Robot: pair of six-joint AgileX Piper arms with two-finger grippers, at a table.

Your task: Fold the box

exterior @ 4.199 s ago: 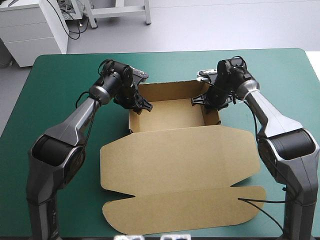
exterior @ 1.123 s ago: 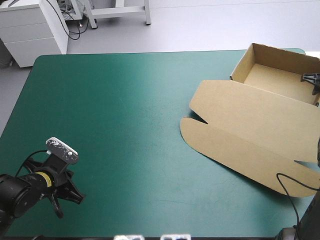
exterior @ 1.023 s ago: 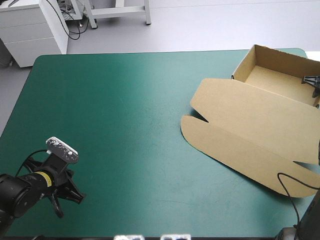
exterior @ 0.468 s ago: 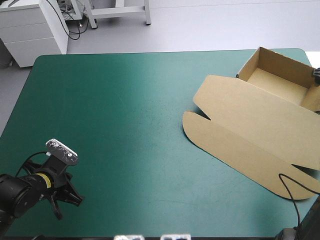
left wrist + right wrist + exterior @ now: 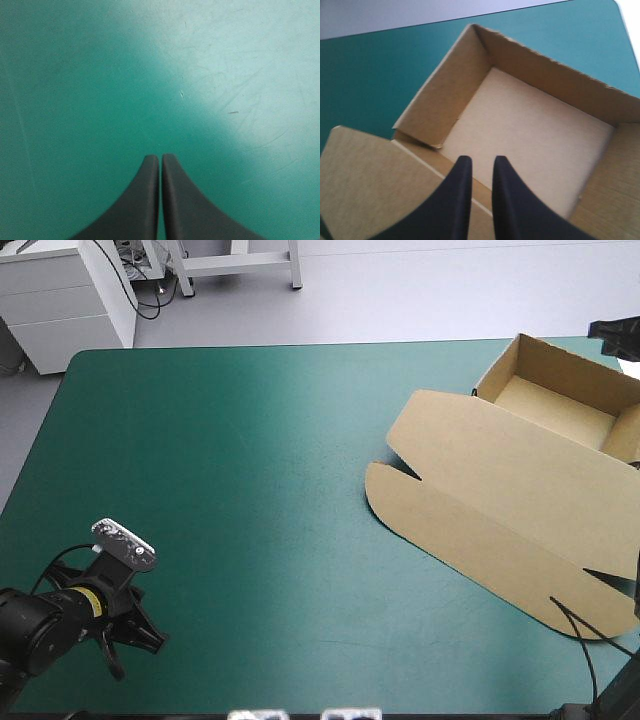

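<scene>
The brown box [image 5: 500, 510] lies at the table's right side as an open tray [image 5: 560, 405] with raised walls. Its lid lies flat on the teal-green cover, pointing toward the front left. My right gripper [image 5: 615, 337] hovers past the tray's far right corner, touching nothing. The right wrist view looks down into the tray [image 5: 530, 135], with the right gripper [image 5: 481, 159] above the wall where the lid [image 5: 370, 190] joins; its fingers stand a narrow gap apart. My left gripper [image 5: 130, 640] rests near the front left corner, far from the box. In its own view the left gripper [image 5: 160, 157] is shut over bare cover.
The box's right end runs past the table's right edge [image 5: 632, 570]. The tray's far corner sits close to the table's far right corner [image 5: 600, 340]. Bare teal-green cover [image 5: 250, 470] lies between the left gripper and the box.
The box went from the middle to the far right side. Just before, the right gripper was at the tray's right wall; it has since let go and risen away. The left gripper stays put.
</scene>
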